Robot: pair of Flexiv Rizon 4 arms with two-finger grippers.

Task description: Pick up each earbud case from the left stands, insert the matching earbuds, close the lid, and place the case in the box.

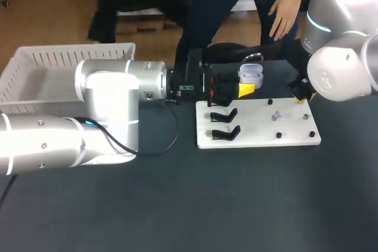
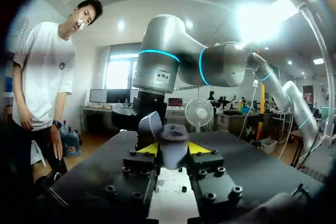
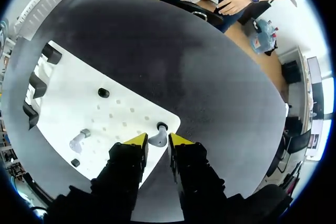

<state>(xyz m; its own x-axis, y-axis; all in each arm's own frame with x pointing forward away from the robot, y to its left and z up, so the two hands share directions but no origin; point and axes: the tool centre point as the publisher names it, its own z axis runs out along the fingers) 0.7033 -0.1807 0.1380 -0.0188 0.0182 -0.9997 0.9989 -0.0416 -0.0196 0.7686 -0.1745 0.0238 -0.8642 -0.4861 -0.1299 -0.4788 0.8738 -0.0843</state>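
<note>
Your left gripper (image 2: 173, 149) is closed on the case (image 1: 252, 77), one yellow tip on each side of it. In the head view the left arm comes in from the left and holds the case above the far edge of the white board (image 1: 260, 137). The case is off its stand, its lid is raised, and it sits just beyond the gripper's yellow tip. In the left wrist view the case shows only as a dark shape between the tips, so you cannot see inside it from there. Three black stands (image 1: 224, 115) lie on the left part of the board, one in front of the next, and all are bare. Your right gripper (image 3: 157, 141) is at the board's far right corner. Its fingers are drawn in to a slim gap, with a pale earbud (image 3: 155, 139) between the yellow tips, right beside a black peg (image 3: 161, 127). A second earbud (image 3: 79, 141) lies on the board nearer its middle, well apart from the first, with more black pegs scattered round it. The box (image 1: 77, 48), a white slatted one, stands at the far left of the dark table (image 1: 236, 205), behind your left arm and well away from the case.
</note>
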